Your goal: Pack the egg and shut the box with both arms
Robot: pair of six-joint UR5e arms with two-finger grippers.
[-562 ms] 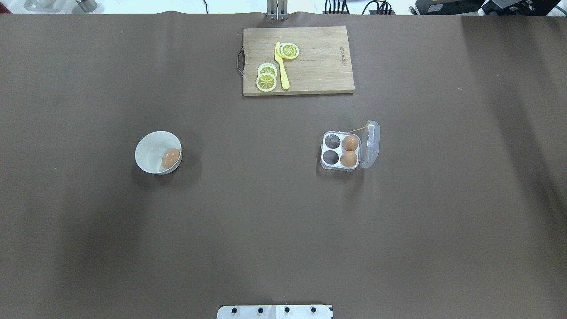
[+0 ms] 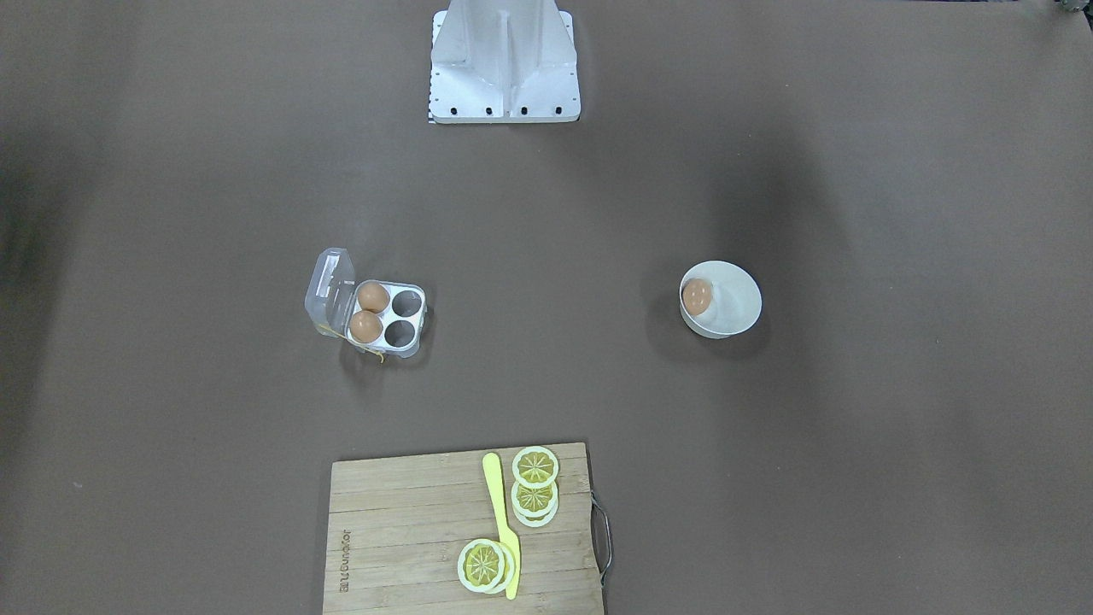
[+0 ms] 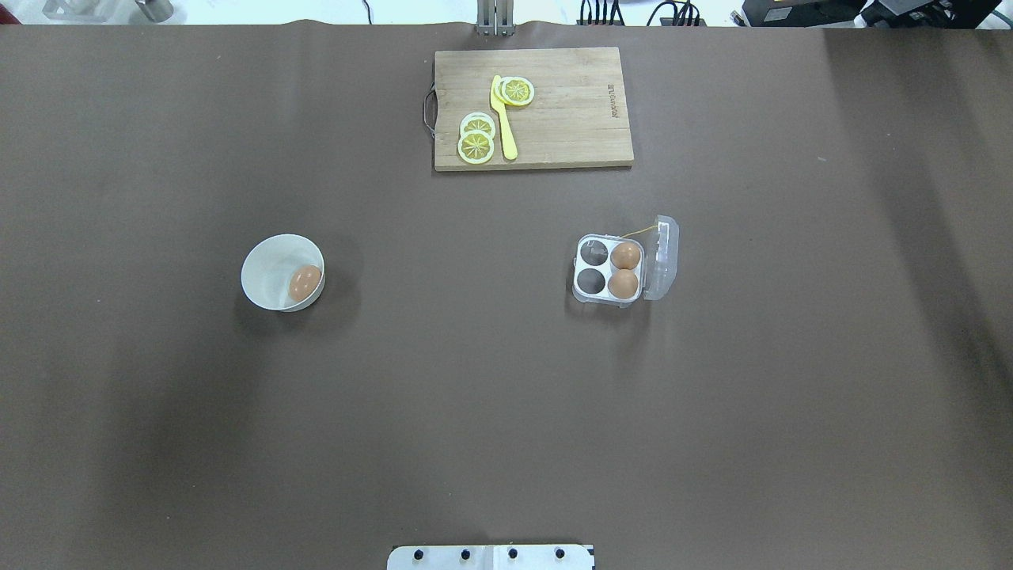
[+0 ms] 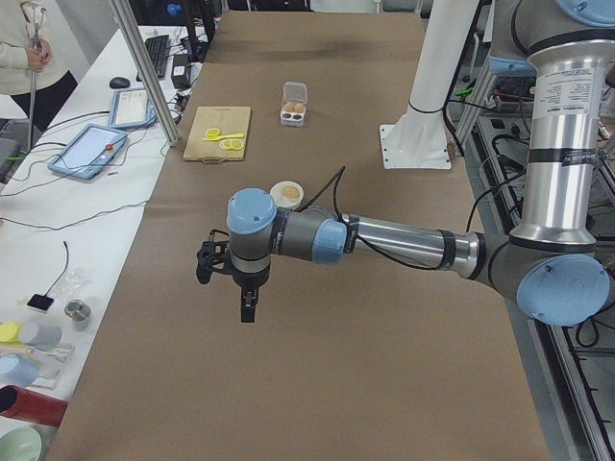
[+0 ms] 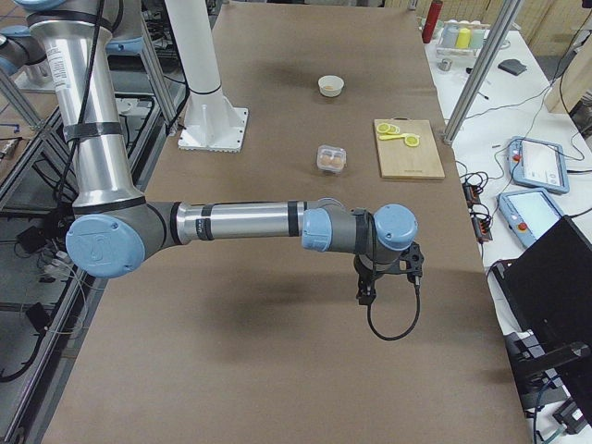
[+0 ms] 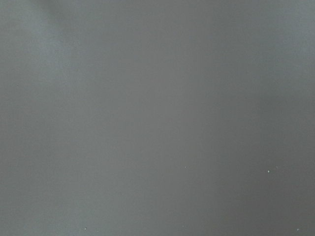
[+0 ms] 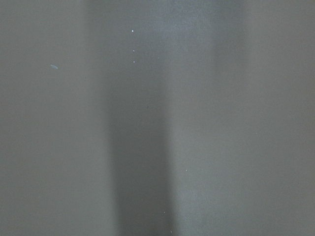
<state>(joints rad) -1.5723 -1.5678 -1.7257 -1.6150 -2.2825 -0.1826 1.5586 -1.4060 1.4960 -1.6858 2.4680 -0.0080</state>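
Observation:
The egg (image 3: 305,283) lies in a round white bowl (image 3: 265,265) on the table's left; it also shows in the front-facing view (image 2: 697,295). The box (image 3: 590,279) is a clear carton on the right with its lid (image 3: 662,257) standing open. Two brown eggs (image 3: 625,255) (image 3: 623,284) fill the cells by the lid, and the other two cells are empty. My left gripper (image 4: 247,305) hangs above the table's left end, far from the bowl. My right gripper (image 5: 365,291) hangs above the right end, far from the box. I cannot tell whether either is open or shut. Both wrist views show only bare table.
A wooden cutting board (image 3: 570,119) with lemon slices (image 3: 476,146) and a yellow knife (image 3: 503,119) lies at the far middle. The white metal stand (image 2: 505,60) is at my base. Operator desks with tablets (image 4: 86,149) run along the far side.

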